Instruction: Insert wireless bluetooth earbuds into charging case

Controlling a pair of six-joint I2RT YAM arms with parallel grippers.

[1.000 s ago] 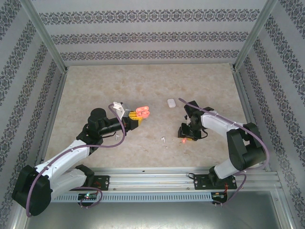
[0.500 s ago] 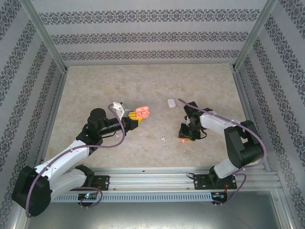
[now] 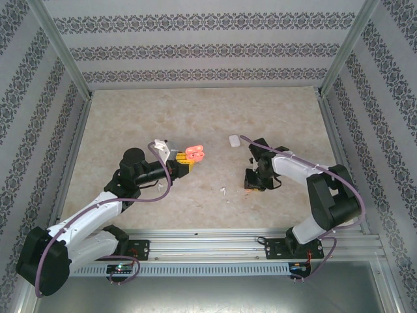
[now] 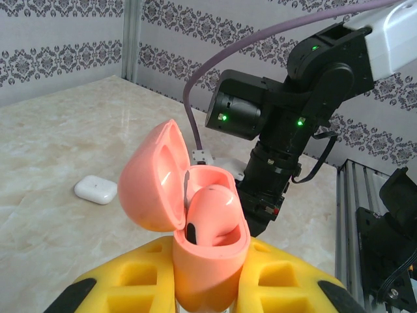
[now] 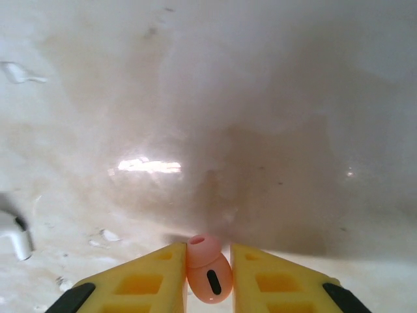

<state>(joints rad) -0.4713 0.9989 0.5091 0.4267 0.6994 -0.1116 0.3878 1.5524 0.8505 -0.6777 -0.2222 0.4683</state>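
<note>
Left gripper (image 4: 210, 277) pinches the open pink case (image 4: 156, 176) holding a seated earbud (image 4: 212, 210). Right gripper (image 5: 207, 261) pinches a pink earbud (image 5: 210, 282); a white case (image 3: 234, 139) lies on the tabletop (image 3: 195, 111) at its eleven o'clock.

The top external camera hangs high behind the arm bases, looking down and forward over the whole beige marble-look table (image 3: 195, 111), near edge to far corners. The left wrist camera sits low, very close behind the left gripper (image 4: 210, 297) and its salmon-pink pebble-shaped plastic case (image 4: 208, 241). It faces across the table at the black-and-white right arm (image 4: 287, 124) and a small white pebble-shaped case (image 4: 96, 190); the top view shares all these. The right wrist camera looks almost straight down, close above the tabletop, past the right gripper (image 5: 208, 287) and its salmon-pink stemmed earbud (image 5: 208, 270).
</note>
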